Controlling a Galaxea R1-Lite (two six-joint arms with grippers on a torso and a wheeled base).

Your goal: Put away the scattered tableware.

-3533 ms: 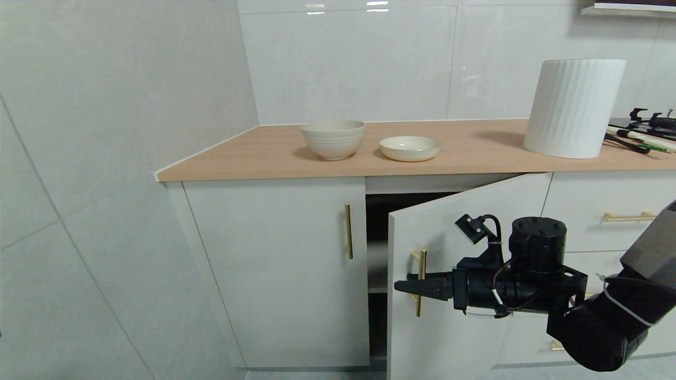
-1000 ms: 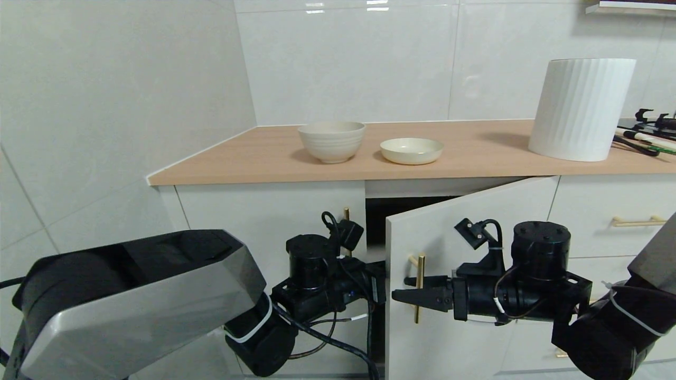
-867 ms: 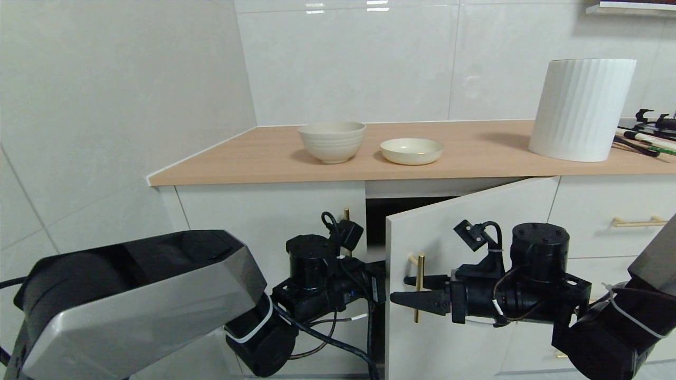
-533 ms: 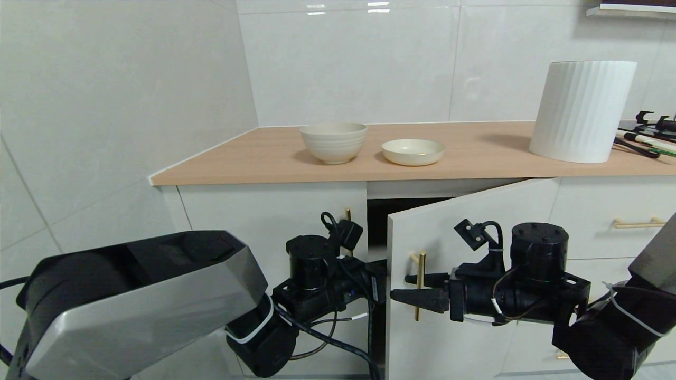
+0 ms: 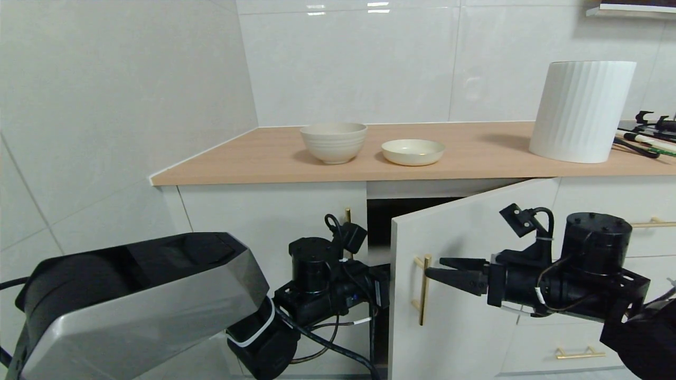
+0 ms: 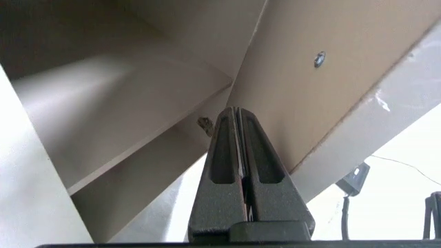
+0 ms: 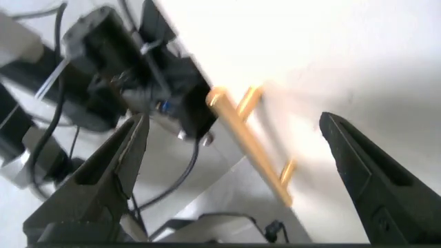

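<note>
Bowl [image 5: 334, 141] sits on counter [image 5: 253, 158], well above right gripper [image 5: 434, 266] (spread wide beside door handle [image 5: 422, 289]).

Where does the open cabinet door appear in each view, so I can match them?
Head view: the open cabinet door stands ajar at lower centre-right, its front face and gold handle showing.
Left wrist view: its inner face, with a screw, beside the shut left gripper.
Right wrist view: its white front face, beyond the open right gripper.
Shared landmark: the gold handle, head and right wrist views.
</note>
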